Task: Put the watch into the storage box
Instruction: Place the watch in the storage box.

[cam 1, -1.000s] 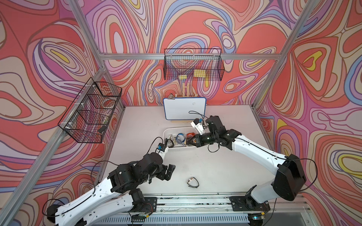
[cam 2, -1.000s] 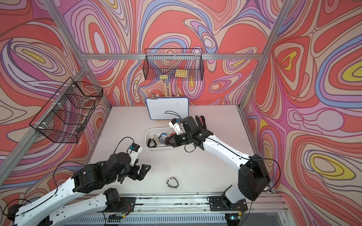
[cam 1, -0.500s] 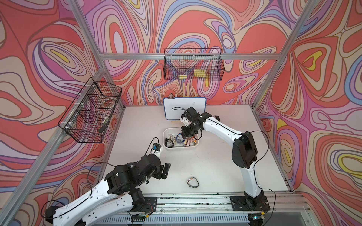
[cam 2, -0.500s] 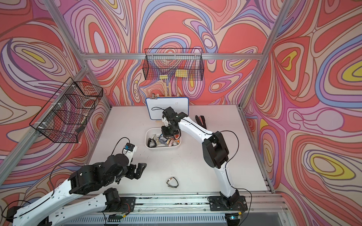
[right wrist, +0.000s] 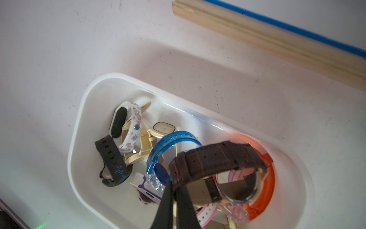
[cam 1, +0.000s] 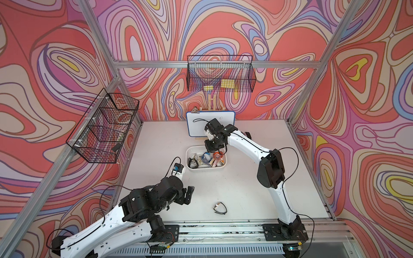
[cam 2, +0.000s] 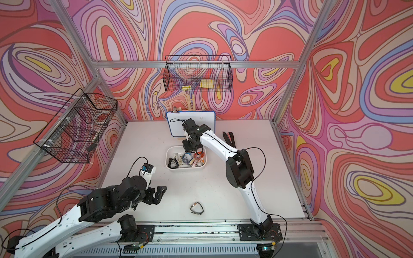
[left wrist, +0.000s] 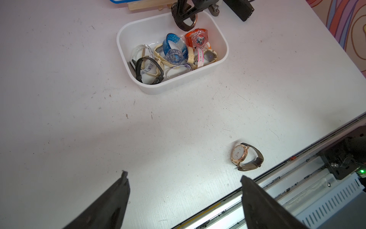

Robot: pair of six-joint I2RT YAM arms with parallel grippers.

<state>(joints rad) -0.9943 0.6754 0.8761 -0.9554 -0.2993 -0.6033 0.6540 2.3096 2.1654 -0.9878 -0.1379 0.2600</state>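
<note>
I am holding my left gripper (left wrist: 183,175) wide open over bare counter (left wrist: 79,119) near the front edge, gripping nothing. Just to its right, a gold-cased watch (left wrist: 246,157) with a grey-brown strap is lying on its side on the counter, close to the front rail and well apart from the storage box (left wrist: 178,82). The white box is sitting at mid-counter and is holding a jumble of watches, among them a black band (left wrist: 148,71), a clear blue one (left wrist: 174,45) and an orange one (left wrist: 196,38). Over the box's far right corner, my right gripper (right wrist: 175,190) is pinching the strap of a brown leather watch (right wrist: 213,158), jaws closed on it. The watch is hanging above the orange one; I cannot tell whether they are touching. Beyond the box, a blue-framed whiteboard (cam 1: 201,120) is leaning on a wooden ledge (right wrist: 257,35).
</note>
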